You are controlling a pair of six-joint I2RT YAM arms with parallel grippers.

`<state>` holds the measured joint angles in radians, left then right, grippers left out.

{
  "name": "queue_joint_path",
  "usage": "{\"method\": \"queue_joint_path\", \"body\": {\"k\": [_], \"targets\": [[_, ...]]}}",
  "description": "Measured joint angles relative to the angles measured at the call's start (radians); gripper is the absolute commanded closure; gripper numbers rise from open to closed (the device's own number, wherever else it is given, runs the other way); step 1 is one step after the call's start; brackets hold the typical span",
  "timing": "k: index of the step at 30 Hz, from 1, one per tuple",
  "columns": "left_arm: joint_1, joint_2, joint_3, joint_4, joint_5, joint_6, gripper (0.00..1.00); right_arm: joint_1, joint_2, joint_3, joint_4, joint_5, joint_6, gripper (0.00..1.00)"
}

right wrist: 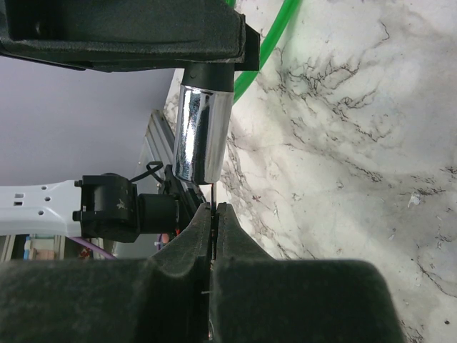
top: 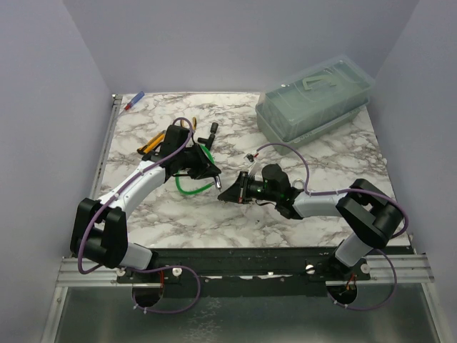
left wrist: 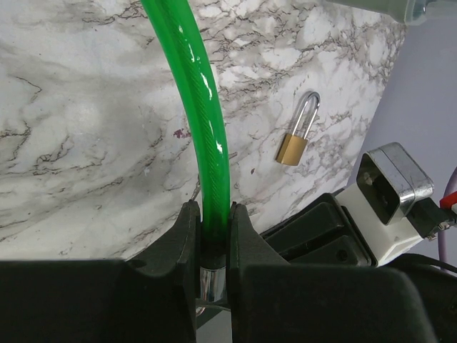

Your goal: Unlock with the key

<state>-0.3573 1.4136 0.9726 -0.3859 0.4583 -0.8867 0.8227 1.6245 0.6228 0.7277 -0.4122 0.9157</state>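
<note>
Well off table (top: pixel 214 214) edges, left tool (left wrist: pixel 213 214) clamps cord (left wrist: pixel 207 128); padlock (left wrist: pixel 293 148) apart, seemingly flat.

The left arm (top: pixel 146 179) and right arm (top: pixel 314 206) each pair a white link with bulky black joints, and a lilac cable (top: pixel 284 145) loops along each. The left hand (left wrist: pixel 214 236) and right hand (right wrist: pixel 213 214) have matte black, wedge-shaped fingers (left wrist: pixel 178 250).

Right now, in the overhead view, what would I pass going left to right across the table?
marker pen → orange-handled pliers → left tool → right tool → clear plastic box
</note>
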Motion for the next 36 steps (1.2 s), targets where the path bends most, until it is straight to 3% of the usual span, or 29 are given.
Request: {"method": "queue_joint_path", "body": {"k": [36], "targets": [[0.0, 0.0, -0.026, 0.027, 0.0, -0.01, 1.0, 0.0, -0.003, 0.012, -0.026, 0.018, 0.0, 0.99]]}}
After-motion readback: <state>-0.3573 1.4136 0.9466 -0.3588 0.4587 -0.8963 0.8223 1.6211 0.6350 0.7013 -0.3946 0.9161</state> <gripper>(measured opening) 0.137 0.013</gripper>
